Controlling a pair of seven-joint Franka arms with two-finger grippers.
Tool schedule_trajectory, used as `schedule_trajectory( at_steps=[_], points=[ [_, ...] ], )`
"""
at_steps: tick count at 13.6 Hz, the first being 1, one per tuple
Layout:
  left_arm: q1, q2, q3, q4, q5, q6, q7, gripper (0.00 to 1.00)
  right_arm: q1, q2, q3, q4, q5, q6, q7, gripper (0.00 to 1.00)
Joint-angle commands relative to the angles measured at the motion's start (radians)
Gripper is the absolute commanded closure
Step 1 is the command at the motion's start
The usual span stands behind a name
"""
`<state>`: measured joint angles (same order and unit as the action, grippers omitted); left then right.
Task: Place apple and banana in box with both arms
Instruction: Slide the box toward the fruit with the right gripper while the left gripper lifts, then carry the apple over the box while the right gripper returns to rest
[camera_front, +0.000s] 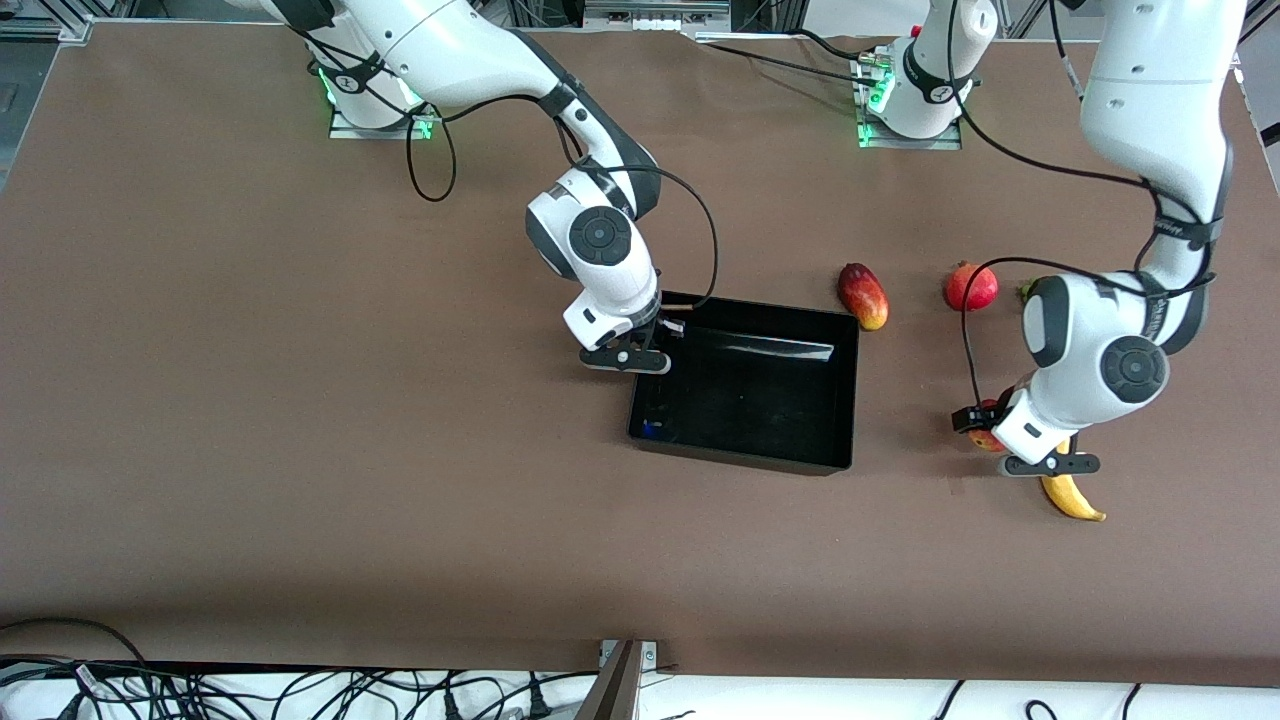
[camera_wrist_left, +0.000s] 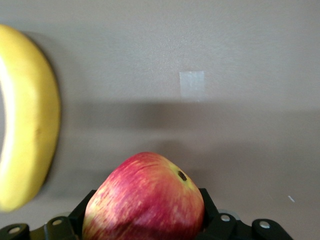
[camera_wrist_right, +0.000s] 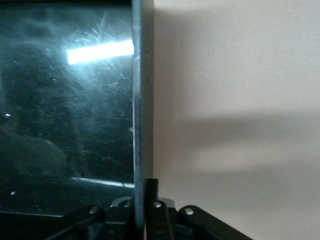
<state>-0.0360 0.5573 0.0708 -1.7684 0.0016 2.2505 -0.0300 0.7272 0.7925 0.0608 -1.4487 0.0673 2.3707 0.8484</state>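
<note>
Brown table (camera_front: 300, 450), left gripper (camera_wrist_left: 145, 227) clamping apple (camera_wrist_left: 145, 200) beside banana (camera_wrist_left: 30, 125), right gripper (camera_wrist_right: 145, 210) pinching box (camera_wrist_right: 142, 100) wall.

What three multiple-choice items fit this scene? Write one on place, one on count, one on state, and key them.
1. The banana lies:
A) on the mango
B) on the table beside the apple
C) at the right arm's base

2. Fruits in the box:
A) none
B) one
C) two

3. The right gripper is:
A) shut on the box's wall
B) holding the mango
C) wide open

Key: 1 B, both lie together at the left arm's end; 2 A, no fruit shows inside; 3 A, the wall sits between its fingers.
</note>
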Motion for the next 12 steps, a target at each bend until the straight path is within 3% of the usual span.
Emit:
schedule_trajectory(
  at_steps=[1,4,7,10,12],
  points=[
    [0.002,-0.092,-0.031,0.049,0.012,-0.185,-0.025,0.97,0.018,-0.001,-0.012,0.034,-0.001,-0.002,-0.028,0.0],
    [-0.004,-0.115,-0.09,0.145,0.008,-0.357,-0.157,0.97,-0.008,-0.062,-0.016,0.033,-0.001,-0.048,-0.055,0.0],
    [-0.071,-0.132,-0.141,0.155,-0.038,-0.374,-0.397,0.96,-0.106,-0.177,-0.03,0.034,-0.004,-0.245,-0.191,0.0],
    [-0.111,-0.125,-0.218,0.156,-0.04,-0.37,-0.583,0.95,-0.153,-0.254,-0.14,0.036,0.008,-0.422,-0.365,0.0],
    [-0.175,-0.114,-0.223,0.158,-0.041,-0.365,-0.674,0.95,-0.17,-0.31,-0.209,0.036,0.011,-0.496,-0.439,0.0]
  ],
)
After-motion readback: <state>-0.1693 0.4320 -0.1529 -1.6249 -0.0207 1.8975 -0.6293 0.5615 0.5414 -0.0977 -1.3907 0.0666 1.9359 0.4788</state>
